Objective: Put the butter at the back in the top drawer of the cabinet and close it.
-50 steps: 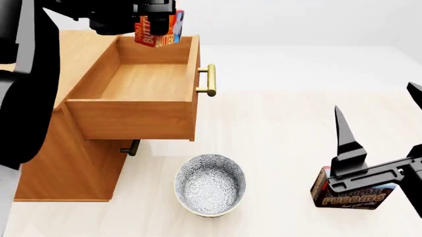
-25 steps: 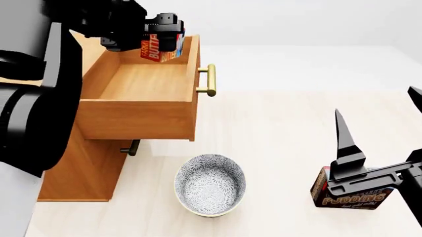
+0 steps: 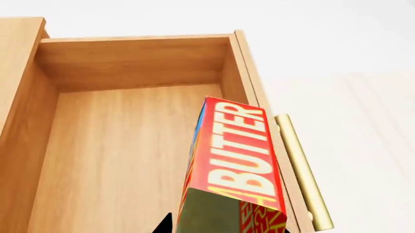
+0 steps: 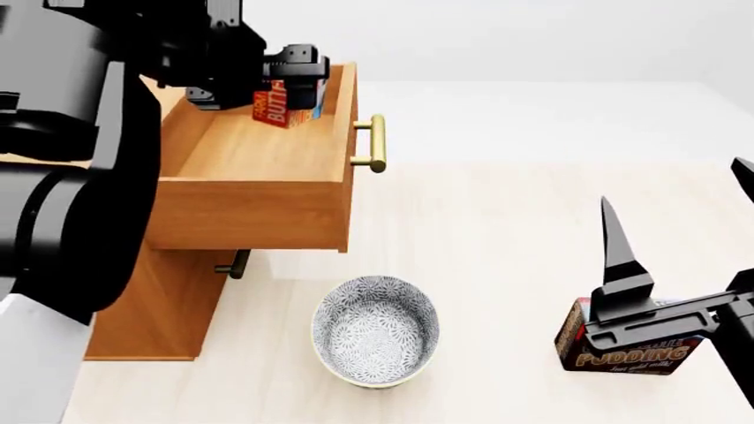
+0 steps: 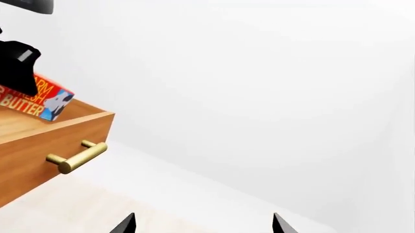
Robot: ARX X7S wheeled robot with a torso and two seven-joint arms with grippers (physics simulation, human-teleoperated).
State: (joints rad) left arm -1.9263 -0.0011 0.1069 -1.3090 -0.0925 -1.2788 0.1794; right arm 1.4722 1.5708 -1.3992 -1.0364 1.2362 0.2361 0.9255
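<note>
**Butter held over the open top drawer**

The left claw [image 4: 286, 88] is at the upper left of the head view. It is closed around the butter [image 4: 275, 104] and grips it tight. The butter is a small red carton with yellow letters. It hangs tilted over the far end of the top drawer [image 4: 250, 212], close to the front board with the brass handle [image 4: 374, 143]. In the left wrist view the butter [image 3: 234, 167] sits above the bare wood floor of the drawer [image 3: 110, 155], and I cannot tell if it touches the floor.

The top drawer is pulled far out of the cabinet [image 4: 159, 309]. A patterned bowl [image 4: 374, 330] stands on the pale counter [image 4: 507, 230] below the drawer, near the bottom middle of the head view.

The right claw [image 4: 677, 256] is at the lower right. Its two black fingers are spread wide apart and hold nothing. A brown chocolate pudding box [image 4: 624, 352] stands on the counter just under it.
</note>
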